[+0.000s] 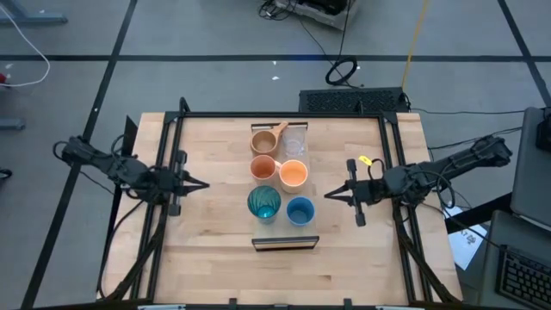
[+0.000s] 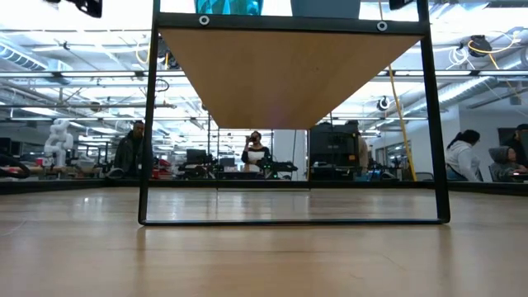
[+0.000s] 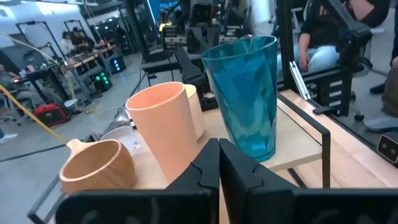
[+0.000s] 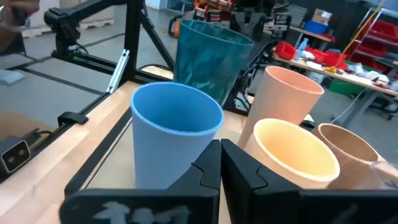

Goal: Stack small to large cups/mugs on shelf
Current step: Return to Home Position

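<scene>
Cups and mugs, six in all, up on the shelf (image 1: 284, 234), seen from above in two files. Tan handled mug (image 1: 263, 140) and clear glass cup (image 1: 295, 142) at 12 o'clock, orange handled mug (image 1: 263, 167) and small orange cup (image 1: 294, 175) in the middle, tall teal tumbler (image 1: 264, 203) and blue cup (image 1: 300, 210) at 6 o'clock. Left gripper (image 1: 200, 183) at 9 o'clock of the group, well apart. Right gripper (image 1: 330, 195) at 3 o'clock, near the blue cup but clear of it. Looks like the stacking is still to be done; calls next for reaching in to the cups to stack them, small to large, with no sweep across the shelf.

From table height: underside of the shelf (image 2: 289, 74) at 12 o'clock, bases of the teal tumbler (image 2: 229, 7) and blue cup (image 2: 326, 7) just above its edge; people in the room behind.

From the left wrist: left gripper (image 3: 218, 146) with fingers pressed tip to tip, pinching nothing; teal tumbler (image 3: 245, 93) and orange handled mug (image 3: 165, 130) close ahead, untouched.

From the right wrist: right gripper (image 4: 221, 146) likewise closed and empty; blue cup (image 4: 174, 134) and small orange cup (image 4: 292, 155) nearest, not touched.
</scene>
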You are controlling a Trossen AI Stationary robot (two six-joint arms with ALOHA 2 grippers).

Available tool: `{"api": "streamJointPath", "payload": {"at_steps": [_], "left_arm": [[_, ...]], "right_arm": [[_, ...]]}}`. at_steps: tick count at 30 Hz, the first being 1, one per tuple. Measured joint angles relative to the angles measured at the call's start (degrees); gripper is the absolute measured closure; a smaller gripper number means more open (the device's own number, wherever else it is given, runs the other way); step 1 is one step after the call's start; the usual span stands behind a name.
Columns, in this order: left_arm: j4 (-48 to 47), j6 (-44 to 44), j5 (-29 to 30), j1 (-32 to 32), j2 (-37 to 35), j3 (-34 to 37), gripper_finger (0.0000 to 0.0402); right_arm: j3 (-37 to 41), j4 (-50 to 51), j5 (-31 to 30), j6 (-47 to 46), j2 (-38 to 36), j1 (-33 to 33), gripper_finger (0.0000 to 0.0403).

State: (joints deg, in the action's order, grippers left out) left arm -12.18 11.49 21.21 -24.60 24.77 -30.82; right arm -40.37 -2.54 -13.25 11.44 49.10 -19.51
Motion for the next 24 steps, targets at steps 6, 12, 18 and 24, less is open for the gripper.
{"api": "streamJointPath", "payload": {"at_steps": [6, 12, 18, 24], "left_arm": [[6.7, 0.2, -2.9, 1.5, -2.6, 6.9, 0.0399], [13.1, 0.0, -3.4, 3.1, -4.2, 12.7, 0.0391], [17.2, -0.6, -5.4, 5.0, -4.7, 16.4, 0.0395], [21.5, -1.5, -6.9, 6.6, -4.7, 19.4, 0.0399]], "right_arm": [[6.7, -6.3, 1.9, -0.2, -4.2, 1.4, 0.0403], [12.8, -9.5, 4.6, -1.7, -8.8, 3.0, 0.0403], [16.2, -9.7, 6.0, -2.1, -11.0, 3.1, 0.0403], [19.1, -12.6, 6.1, -1.6, -11.4, 3.1, 0.0403]]}}
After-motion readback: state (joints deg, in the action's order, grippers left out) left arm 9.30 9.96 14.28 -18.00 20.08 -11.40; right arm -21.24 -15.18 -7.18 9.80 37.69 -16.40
